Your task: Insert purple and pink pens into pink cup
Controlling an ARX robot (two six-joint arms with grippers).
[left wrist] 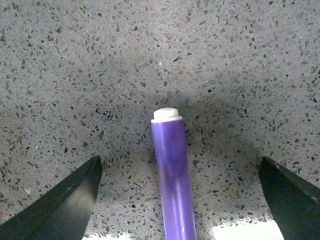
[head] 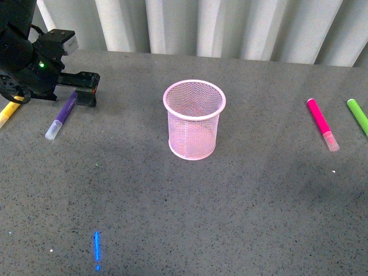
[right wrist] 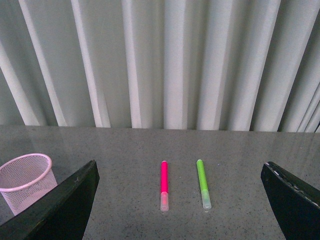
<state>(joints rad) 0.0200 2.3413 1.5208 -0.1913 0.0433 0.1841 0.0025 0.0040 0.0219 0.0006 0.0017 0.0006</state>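
Note:
The pale pink mesh cup (head: 194,119) stands upright mid-table. The purple pen (head: 62,115) lies at the far left, its whitish cap toward me. My left gripper (head: 88,89) is open over the pen's far end. In the left wrist view the purple pen (left wrist: 172,180) lies on the table between the spread fingers (left wrist: 65,200), untouched. The pink pen (head: 322,123) lies at the right. My right gripper (right wrist: 177,205) is open and empty, raised and apart from the pink pen (right wrist: 163,185); the cup (right wrist: 25,180) shows beside one finger. The right arm is out of the front view.
A yellow marker (head: 7,112) lies just left of the purple pen, partly under the left arm. A green marker (head: 357,115) lies right of the pink pen, also in the right wrist view (right wrist: 202,190). A pleated curtain (head: 230,26) closes the table's far edge.

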